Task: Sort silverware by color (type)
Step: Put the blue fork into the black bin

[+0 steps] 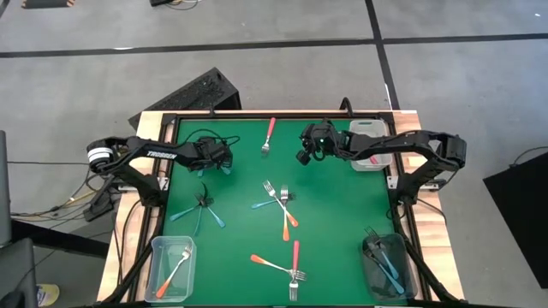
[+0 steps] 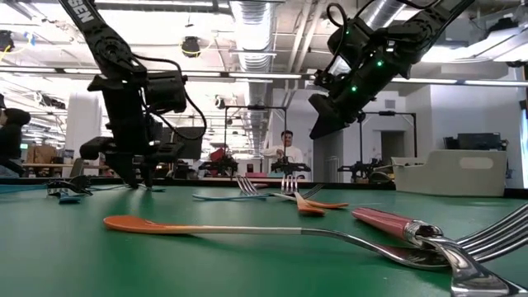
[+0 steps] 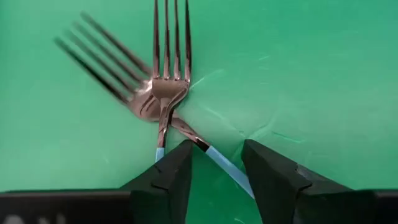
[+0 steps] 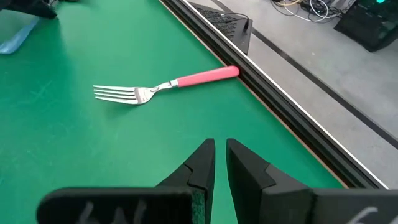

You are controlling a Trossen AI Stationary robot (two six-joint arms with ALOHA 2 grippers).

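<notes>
From above, on the green counter (image 1: pixel 342 214): left pincer (image 1: pixel 224 162) low at the far left over two crossed blue forks (image 1: pixel 224 168); right pincer (image 1: pixel 302 156) raised at the far middle, a lone pink fork (image 1: pixel 269 136) just to its left by the far edge. Loose items: blue forks (image 1: pixel 202 208) at left; mixed cluster of blue and orange forks (image 1: pixel 280 204) at centre; orange and pink forks (image 1: pixel 287 263) near the front edge. Binned items: one orange fork in the front-left bin (image 1: pixel 169 268), blue forks in the front-right bin (image 1: pixel 387 265), one pink piece in the far-right bin (image 1: pixel 372 145). At counter level: left pincer (image 2: pixel 136 177) down at the surface, right pincer (image 2: pixel 320 128) well above it; an orange fork (image 2: pixel 198 225) and a pink fork (image 2: pixel 412 231) lie nearest. Left wrist camera: left pincer (image 3: pixel 214 171) partly open, holding nothing, fingers straddling the blue handle of one crossed fork (image 3: pixel 214 157), the other fork (image 3: pixel 166 81) just beside it. Right wrist camera: right pincer (image 4: pixel 220 155) nearly closed, a narrow gap only, empty; pink fork (image 4: pixel 168 84) lies apart ahead of it, handle end against the counter's rail.
</notes>
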